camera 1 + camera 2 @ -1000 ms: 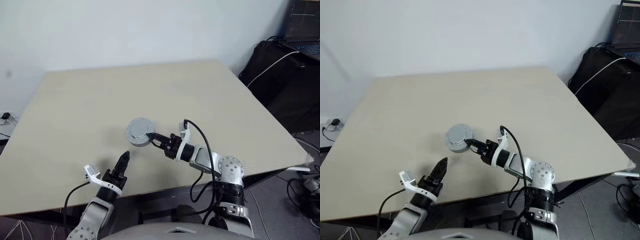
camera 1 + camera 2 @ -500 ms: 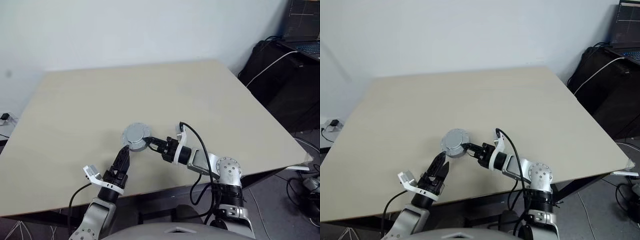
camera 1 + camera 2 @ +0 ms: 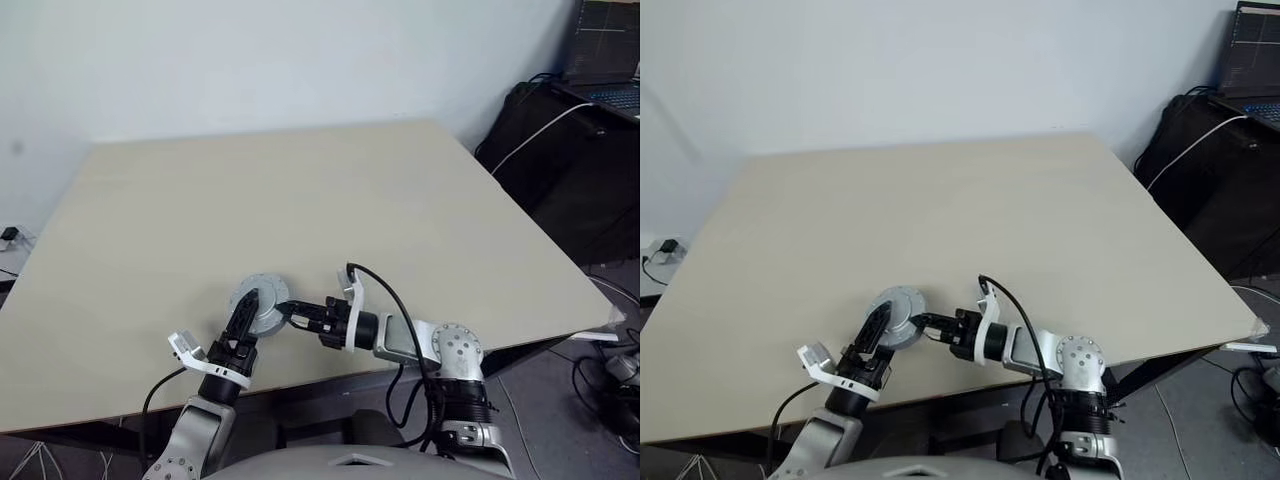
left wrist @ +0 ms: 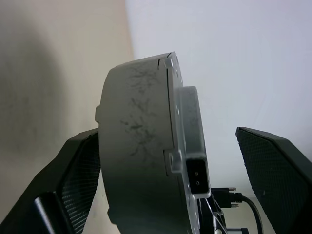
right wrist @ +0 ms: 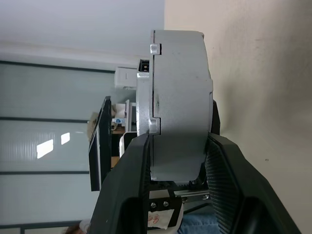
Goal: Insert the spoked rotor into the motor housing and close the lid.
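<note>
A thick grey round unit (image 3: 256, 301), the motor housing with the lid seated on it along a seam, hangs low over the table near its front edge. My right gripper (image 3: 288, 311) reaches in from the right and is shut on it, one finger (image 5: 130, 195) on each flat face. The left gripper (image 3: 247, 318) is open and straddles the unit's near rim. In the left wrist view one finger (image 4: 73, 170) lies close against the unit (image 4: 136, 146) and the other stands well apart. The spoked rotor is hidden.
The beige table (image 3: 300, 190) stretches away behind the unit, and its front edge runs just beneath both wrists. Off the table at the back right stand a black bag (image 3: 560, 150) with a white cable and a laptop (image 3: 605, 50).
My right gripper has carried the grey unit toward the front left, up to the left gripper. The left gripper has opened and now stands around the unit's rim.
</note>
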Motion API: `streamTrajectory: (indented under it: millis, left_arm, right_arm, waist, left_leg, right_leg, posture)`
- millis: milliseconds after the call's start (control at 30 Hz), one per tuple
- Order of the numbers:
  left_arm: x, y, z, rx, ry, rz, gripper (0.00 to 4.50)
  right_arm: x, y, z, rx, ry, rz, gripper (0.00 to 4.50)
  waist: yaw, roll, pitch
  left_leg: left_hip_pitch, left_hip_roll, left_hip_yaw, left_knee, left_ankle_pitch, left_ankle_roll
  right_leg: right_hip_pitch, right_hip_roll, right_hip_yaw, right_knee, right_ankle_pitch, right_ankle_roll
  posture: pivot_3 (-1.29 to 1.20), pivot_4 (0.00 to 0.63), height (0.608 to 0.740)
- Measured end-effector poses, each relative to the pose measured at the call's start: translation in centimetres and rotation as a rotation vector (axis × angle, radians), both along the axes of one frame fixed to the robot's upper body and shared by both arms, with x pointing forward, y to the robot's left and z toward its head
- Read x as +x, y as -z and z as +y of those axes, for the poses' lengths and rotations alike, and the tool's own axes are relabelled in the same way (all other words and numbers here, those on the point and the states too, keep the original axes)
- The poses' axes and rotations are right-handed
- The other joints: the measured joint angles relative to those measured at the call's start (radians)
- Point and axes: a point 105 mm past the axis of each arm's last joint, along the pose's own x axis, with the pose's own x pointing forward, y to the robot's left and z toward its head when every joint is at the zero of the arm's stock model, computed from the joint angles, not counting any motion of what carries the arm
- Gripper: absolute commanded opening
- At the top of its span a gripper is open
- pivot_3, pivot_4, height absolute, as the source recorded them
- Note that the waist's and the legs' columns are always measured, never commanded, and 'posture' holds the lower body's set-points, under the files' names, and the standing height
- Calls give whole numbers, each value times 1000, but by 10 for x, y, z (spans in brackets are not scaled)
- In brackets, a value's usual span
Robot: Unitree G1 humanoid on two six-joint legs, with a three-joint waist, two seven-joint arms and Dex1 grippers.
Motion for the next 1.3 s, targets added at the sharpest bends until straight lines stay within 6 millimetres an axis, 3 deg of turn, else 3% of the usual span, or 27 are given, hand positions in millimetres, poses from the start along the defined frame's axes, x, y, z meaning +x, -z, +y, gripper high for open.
streamTrajectory:
  millis: [200,500,533,800,1100,1300]
  left_arm:
    - [-1,0,-1,-23,-12,3,2261]
    - [-1,-1,-2,-52,-23,-1,2206]
    - [-1,-1,-3,-53,-22,0,2203]
    - [0,6,-3,-13,-29,56,2139]
    - [5,12,14,35,-104,115,2135]
    - [35,-9,39,97,-186,33,2117]
  right_arm:
    - [0,-2,0,17,-3,-2,1305]
    - [1,-6,-1,-11,12,-78,1305]
    - [1,-6,-1,-16,9,-88,2047]
    - [2,-8,-11,-112,-5,-203,4500]
    - [10,6,-39,-440,24,-546,4500]
    - [19,11,-52,-573,123,-794,4500]
  waist:
    - [0,0,0]
    - [0,-1,0]
    - [0,-1,0]
    - [1,-1,0]
    - [12,-4,2]
    - [21,-7,4]
  left_leg:
    - [0,0,0,0,0,0]
    - [0,0,0,1,0,0]
    - [0,0,0,1,0,0]
    - [1,0,0,3,0,0]
    - [1,0,-1,8,-1,1]
    - [1,0,-1,13,-1,1]
  right_leg:
    - [0,0,0,0,0,0]
    - [0,0,0,0,0,1]
    - [1,0,0,0,0,1]
    - [1,1,0,0,-1,3]
    - [0,1,-1,1,-2,6]
    - [2,0,0,2,1,9]
  posture:
    - [0,0,740]
    - [0,0,740]
    - [0,0,740]
    - [0,0,740]
    - [0,0,740]
    - [0,0,740]
